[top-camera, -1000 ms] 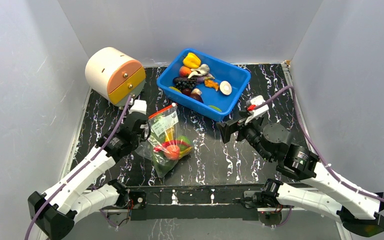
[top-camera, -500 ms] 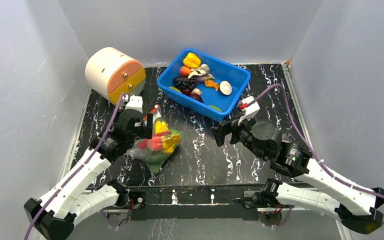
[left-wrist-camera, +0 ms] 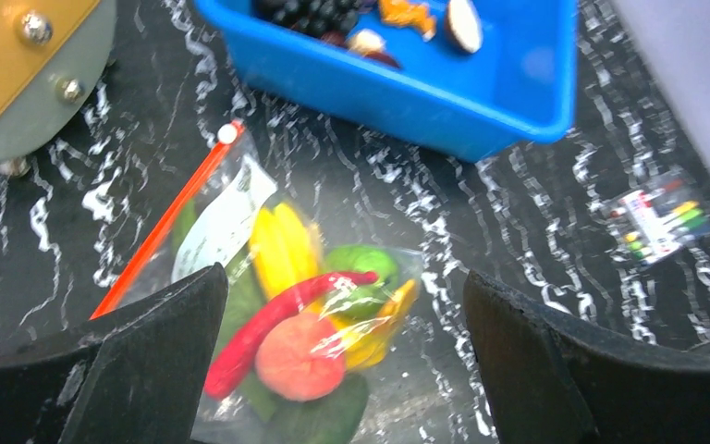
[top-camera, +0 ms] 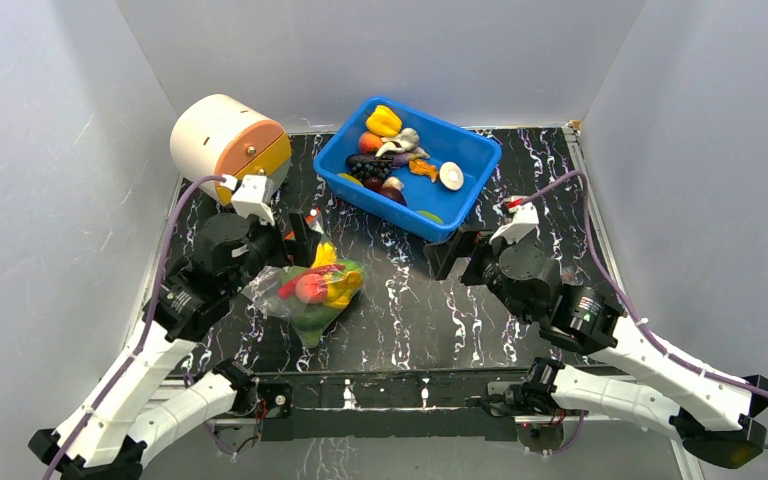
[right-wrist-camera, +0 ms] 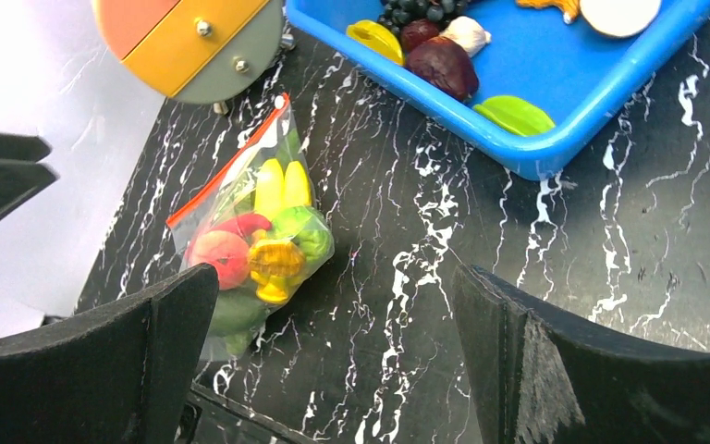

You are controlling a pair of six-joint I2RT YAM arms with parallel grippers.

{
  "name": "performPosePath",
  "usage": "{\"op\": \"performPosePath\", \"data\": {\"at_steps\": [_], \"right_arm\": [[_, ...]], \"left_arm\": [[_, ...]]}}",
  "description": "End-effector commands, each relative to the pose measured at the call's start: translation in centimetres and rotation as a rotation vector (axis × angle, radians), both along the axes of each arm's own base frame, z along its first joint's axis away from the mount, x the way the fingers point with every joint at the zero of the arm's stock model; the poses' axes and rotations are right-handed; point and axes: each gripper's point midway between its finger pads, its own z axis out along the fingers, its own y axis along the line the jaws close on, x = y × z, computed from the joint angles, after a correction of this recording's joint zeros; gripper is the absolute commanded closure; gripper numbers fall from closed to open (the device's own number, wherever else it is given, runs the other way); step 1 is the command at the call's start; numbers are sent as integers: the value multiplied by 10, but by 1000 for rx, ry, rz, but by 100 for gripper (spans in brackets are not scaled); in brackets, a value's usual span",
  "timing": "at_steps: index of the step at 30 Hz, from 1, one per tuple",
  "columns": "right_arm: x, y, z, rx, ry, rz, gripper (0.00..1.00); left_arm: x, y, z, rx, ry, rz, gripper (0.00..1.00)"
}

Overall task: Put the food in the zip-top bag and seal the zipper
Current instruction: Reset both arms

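Clear zip-top bag (right-wrist-camera: 240, 277) flat, zipper (right-wrist-camera: 226, 162) diagonal, facing drawer unit (right-wrist-camera: 185, 37)

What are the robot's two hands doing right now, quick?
Left gripper: open, holding nothing.
Right gripper: open, holding nothing.

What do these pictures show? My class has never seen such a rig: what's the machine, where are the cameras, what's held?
Two robot arms stand at the near edge of a black table. One picture looks down from above; the others come from a camera on each wrist, so the dark shapes are fingers. The left gripper and right gripper are open, holding nothing. On the table lie a clear bag of toy food, a blue bin and a round drawer unit.
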Motion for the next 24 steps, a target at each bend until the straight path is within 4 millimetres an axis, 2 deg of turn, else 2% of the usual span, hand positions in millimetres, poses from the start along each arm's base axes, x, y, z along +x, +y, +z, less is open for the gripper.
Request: {"op": "performPosePath", "data": {"at_steps": [1,8,14,24], "right_arm": [[6,-17,19,116,10,-132,2],[1,-27,39,153,-22,-132,2],[-5,-31,58,185,-61,-102,2],[-9,-27,54,194,-56,-67,2]], "left_arm": [[-6,-15,41,-128,-110,-79,2],[-18,-26,49,-190,-135,-160,2],[-18,-19,52,-201,-146,-122,2],[-14,-9,43,-173,-138,-65,2]]}}
